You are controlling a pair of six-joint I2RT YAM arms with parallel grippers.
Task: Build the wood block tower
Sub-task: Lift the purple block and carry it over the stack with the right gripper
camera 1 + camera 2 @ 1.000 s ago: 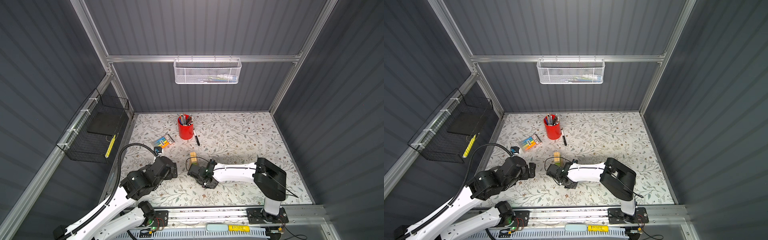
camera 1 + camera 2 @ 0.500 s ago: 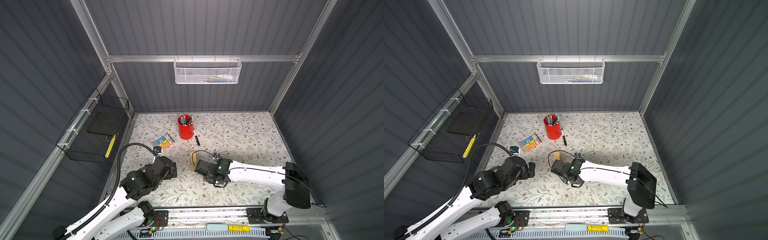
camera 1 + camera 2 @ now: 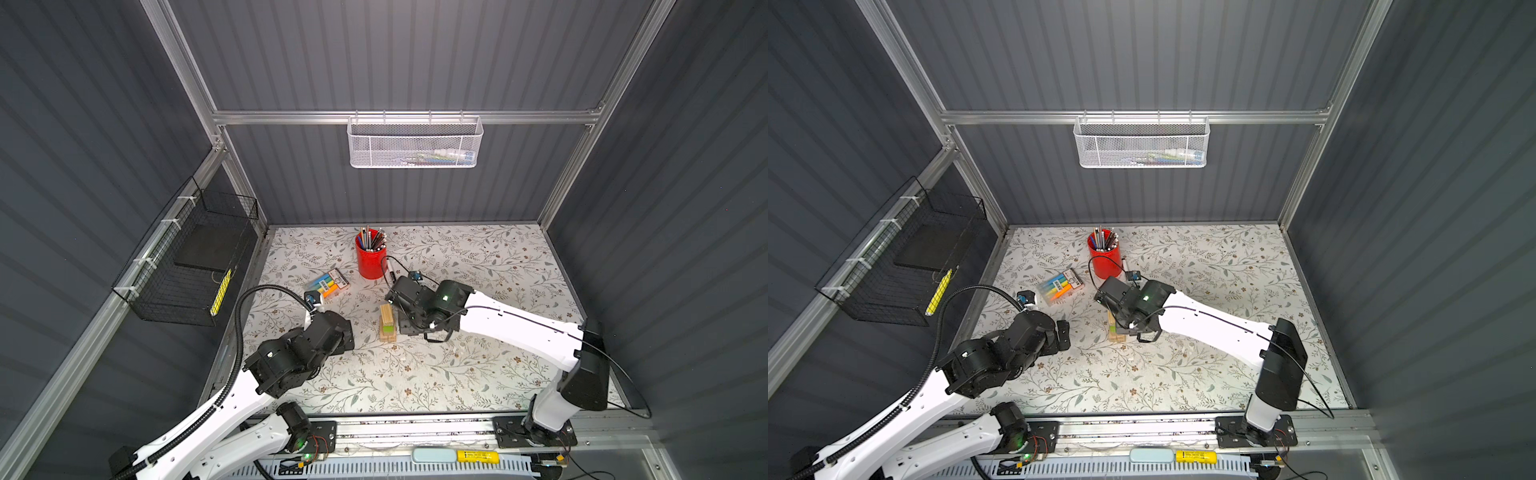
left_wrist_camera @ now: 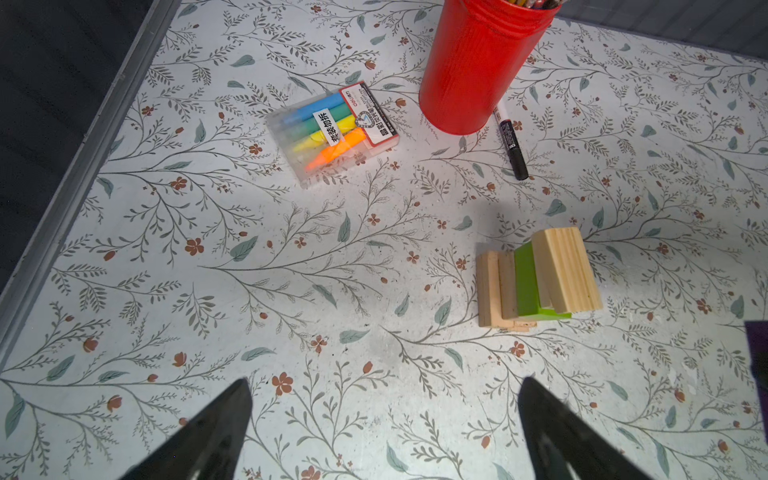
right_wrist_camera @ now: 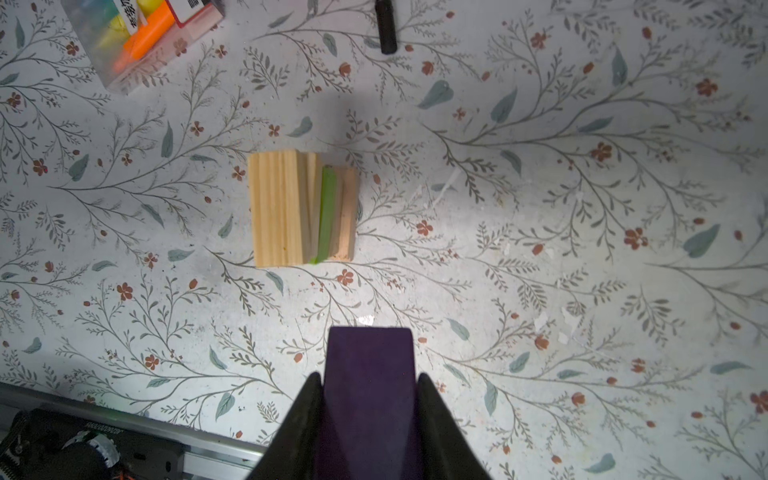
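The wood block tower (image 3: 386, 322) (image 3: 1116, 332) is a low stack of pale wood blocks in the middle of the table. A lime-green block (image 4: 525, 282) (image 5: 328, 216) lies in it, partly under a pale top block (image 4: 565, 270). My right gripper (image 5: 370, 376) is shut on the purple block (image 5: 370, 353), above the table and just right of the tower (image 5: 303, 212), not touching it. In both top views this gripper (image 3: 405, 326) points down beside the stack. The left gripper (image 4: 385, 381) (image 3: 347, 332) stands open and empty, left of the tower (image 4: 494, 286).
A red pencil cup (image 3: 370, 257) stands behind the tower, with a black marker (image 4: 511, 141) lying next to it. A pack of highlighters (image 3: 328, 284) lies at the back left. A black wire basket (image 3: 187, 266) hangs on the left wall and a white mesh basket (image 3: 415, 143) on the back wall.
The right arm has stretched out, its elbow swinging to the right. Its gripper has carried the purple block farther back, to just beside the tower. The left arm has not moved.
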